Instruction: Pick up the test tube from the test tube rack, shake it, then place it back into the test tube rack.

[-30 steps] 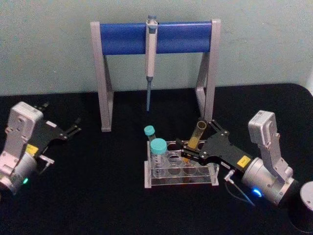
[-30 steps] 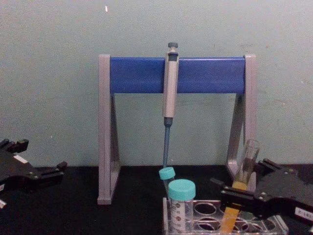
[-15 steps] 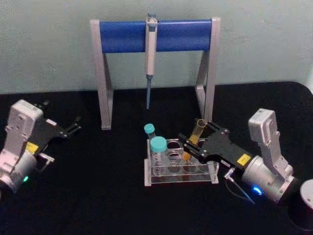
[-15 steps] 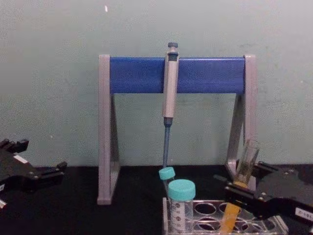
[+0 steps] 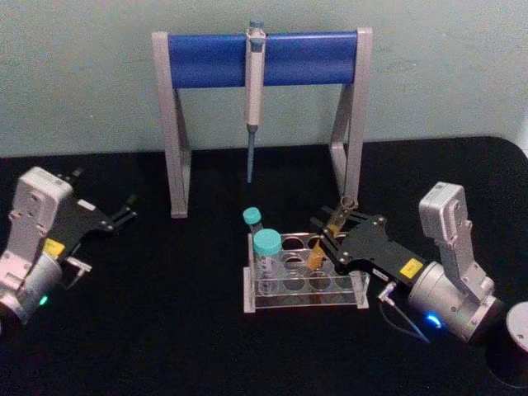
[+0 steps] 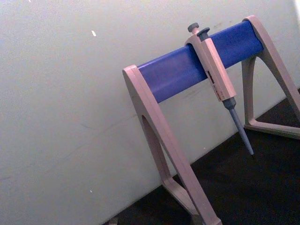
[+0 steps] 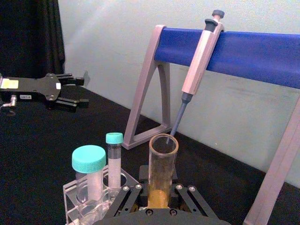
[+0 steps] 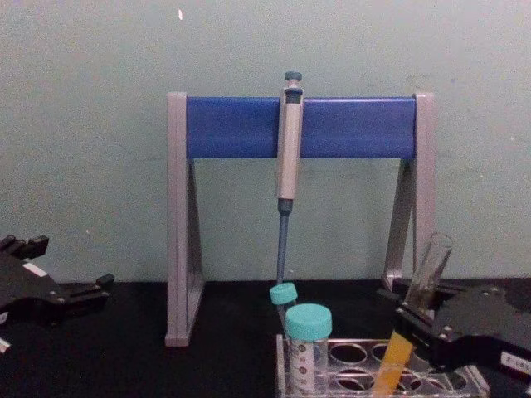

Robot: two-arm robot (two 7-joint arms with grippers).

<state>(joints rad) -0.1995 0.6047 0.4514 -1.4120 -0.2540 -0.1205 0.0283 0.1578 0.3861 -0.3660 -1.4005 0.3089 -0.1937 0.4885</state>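
Note:
The test tube (image 5: 331,230) is a slim clear tube with orange-yellow liquid in its lower part. It leans with its open top toward the right, and its lower end is down in a hole of the test tube rack (image 5: 304,300). My right gripper (image 5: 330,239) is shut on its middle. The chest view shows the test tube (image 8: 412,319) slanting up out of the rack (image 8: 348,355) beside the right gripper (image 8: 425,327). In the right wrist view the test tube (image 7: 162,168) stands between the fingers. My left gripper (image 5: 125,213) rests open at the table's far left.
A wide teal-capped tube (image 5: 266,247) and a thin teal-capped tube (image 5: 252,219) stand in the rack's left end. Behind the rack stands a grey-and-blue stand (image 5: 206,62) with a pipette (image 5: 254,82) hanging from it. A grey round object (image 5: 520,326) sits at the right edge.
The right gripper has closed on the tube. The tube now leans more, its top farther right, its lower end in the rack. The left arm has not moved.

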